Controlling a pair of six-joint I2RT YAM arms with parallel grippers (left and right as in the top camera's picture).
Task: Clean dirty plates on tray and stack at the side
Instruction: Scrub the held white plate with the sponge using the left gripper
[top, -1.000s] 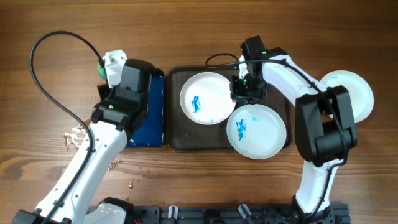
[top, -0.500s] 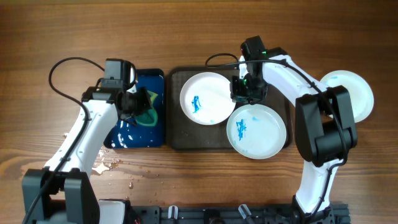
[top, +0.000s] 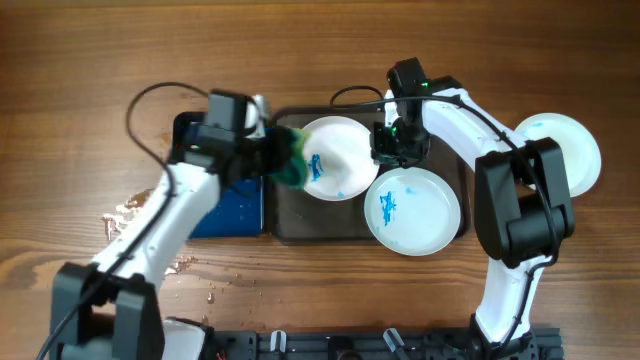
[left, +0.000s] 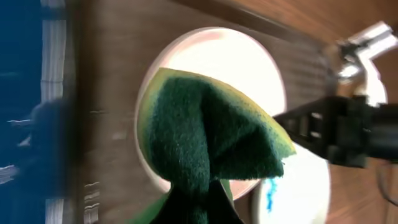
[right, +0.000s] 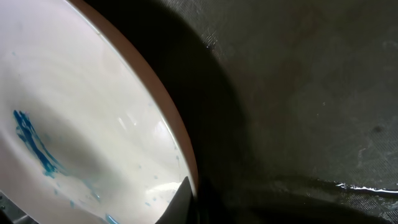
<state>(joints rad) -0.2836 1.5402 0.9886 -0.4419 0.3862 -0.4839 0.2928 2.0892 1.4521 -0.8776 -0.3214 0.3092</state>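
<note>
Two dirty plates lie on the dark tray (top: 290, 225). The left plate (top: 340, 150) has blue smears; it also shows in the left wrist view (left: 249, 68) and the right wrist view (right: 81, 112). The right plate (top: 415, 215) overlaps the tray's front right rim. A third plate (top: 575, 150) sits on the table at far right. My left gripper (top: 275, 155) is shut on the green cloth (top: 293, 160), (left: 205, 137), holding it over the left plate's left edge. My right gripper (top: 390, 150) is shut on the left plate's right rim (right: 189, 180).
The deep-blue tray (top: 235, 205) lies left of the dark tray, wet inside. Water drops (top: 125, 215) spot the table at left. The left arm's cable (top: 150, 100) loops over the back left.
My left arm has swung right, carrying the cloth from the blue tray to the left plate's edge. The right arm and the plates have not moved.
</note>
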